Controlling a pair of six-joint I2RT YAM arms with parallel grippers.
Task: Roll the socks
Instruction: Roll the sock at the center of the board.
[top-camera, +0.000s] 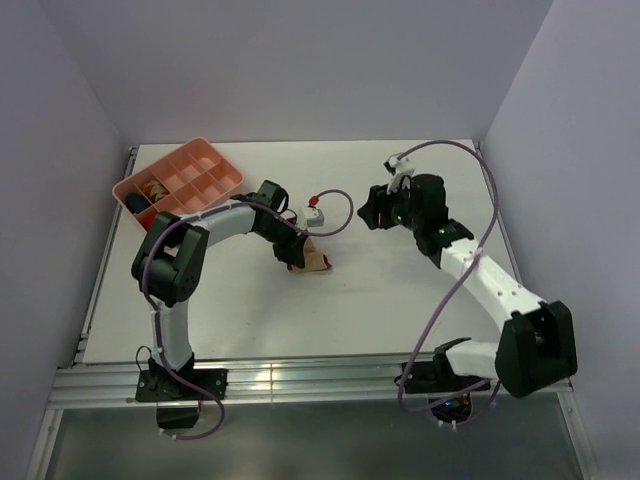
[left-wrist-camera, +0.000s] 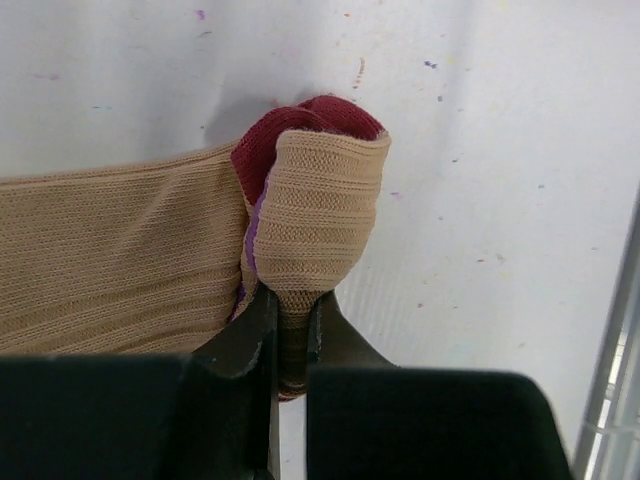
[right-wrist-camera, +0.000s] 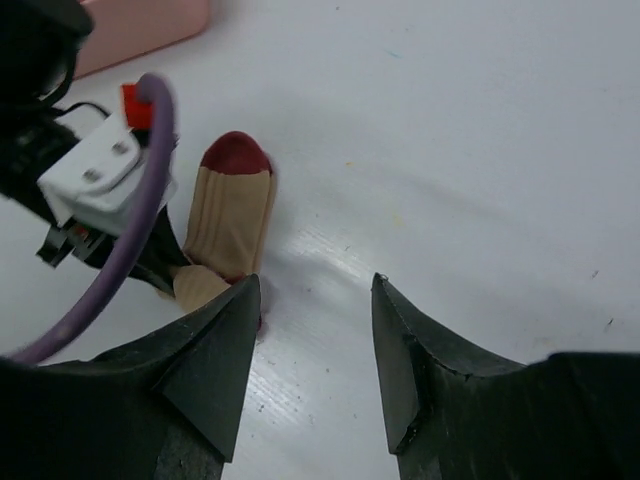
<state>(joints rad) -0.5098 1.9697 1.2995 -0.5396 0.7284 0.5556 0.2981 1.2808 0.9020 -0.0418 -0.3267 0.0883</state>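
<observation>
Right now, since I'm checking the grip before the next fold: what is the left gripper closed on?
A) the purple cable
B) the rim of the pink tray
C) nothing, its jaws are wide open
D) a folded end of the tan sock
D: in the left wrist view the left gripper pinches the folded-over tan end of the sock, whose dark red part shows just behind the fold.
</observation>
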